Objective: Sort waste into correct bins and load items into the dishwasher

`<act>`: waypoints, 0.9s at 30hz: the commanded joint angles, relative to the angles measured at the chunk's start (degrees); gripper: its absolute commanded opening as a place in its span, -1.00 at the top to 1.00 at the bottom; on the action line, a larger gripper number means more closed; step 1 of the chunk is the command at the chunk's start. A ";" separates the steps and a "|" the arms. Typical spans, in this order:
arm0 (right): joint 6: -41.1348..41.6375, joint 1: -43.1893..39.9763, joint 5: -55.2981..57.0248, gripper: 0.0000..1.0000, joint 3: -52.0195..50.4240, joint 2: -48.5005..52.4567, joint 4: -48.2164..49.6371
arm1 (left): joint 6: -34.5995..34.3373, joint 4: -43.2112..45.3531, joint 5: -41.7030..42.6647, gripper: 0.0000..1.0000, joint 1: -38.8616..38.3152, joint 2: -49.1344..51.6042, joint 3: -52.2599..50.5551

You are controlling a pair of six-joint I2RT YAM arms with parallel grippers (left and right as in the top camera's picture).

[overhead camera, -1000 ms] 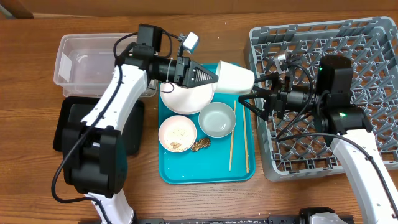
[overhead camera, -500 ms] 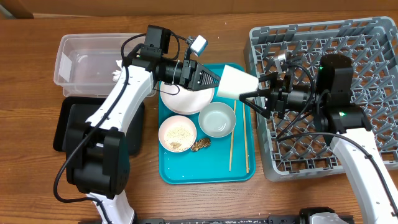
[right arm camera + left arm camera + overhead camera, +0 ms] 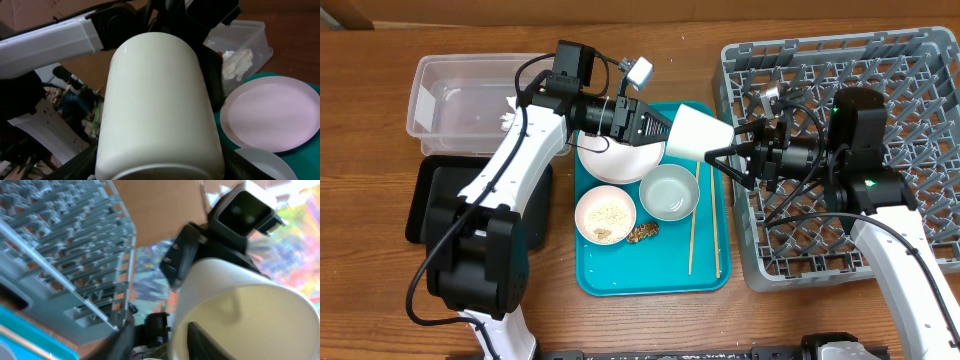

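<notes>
I judge the cup [image 3: 700, 133] to be light and rigid, with a smooth white wall that gives the pads little friction. If it is ceramic rather than plastic, which I cannot tell, a drop onto the tray [image 3: 620, 280] could chip it. There are two sound places to take hold: a pinch on the rim with one finger inside and one outside, or a clamp across the middle of the side wall, where the surface is straight. The cup hangs on its side in the air over the tray's 1 o'clock corner, clear of the plate [image 3: 615, 160] and the bowl [image 3: 670, 192]. Its mouth faces 9 o'clock and its base faces the rack [image 3: 920, 60] at 3 o'clock. The left gripper [image 3: 660, 125] meets it from 9 o'clock, and in the left wrist view one dark finger sits inside the mouth while the other lies outside the wall. That pinch is slack. The right gripper [image 3: 722, 143] reaches in from 3 o'clock with its jaws partly spread, one to each side of the cup's body. The right wrist view shows the wall filling the space between them, and the pads press on it. Since the cup rests on nothing, I judge that the right gripper carries it.
</notes>
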 commanded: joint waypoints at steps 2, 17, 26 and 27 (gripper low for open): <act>2.38 0.20 2.36 0.13 1.44 0.07 -2.60 | -0.44 -1.66 -13.44 -0.12 0.92 0.20 0.81; 6.38 -7.37 41.00 0.35 11.47 -0.48 -31.61 | 10.43 -25.42 -53.05 -0.48 7.17 -9.31 0.90; 10.12 -22.69 60.11 0.40 20.26 0.07 -43.91 | 6.73 -26.34 -64.94 -0.52 7.13 -14.69 0.90; 10.88 -24.90 62.31 0.42 20.35 0.39 -45.16 | 6.69 -26.36 -64.92 -0.52 7.10 -14.67 0.90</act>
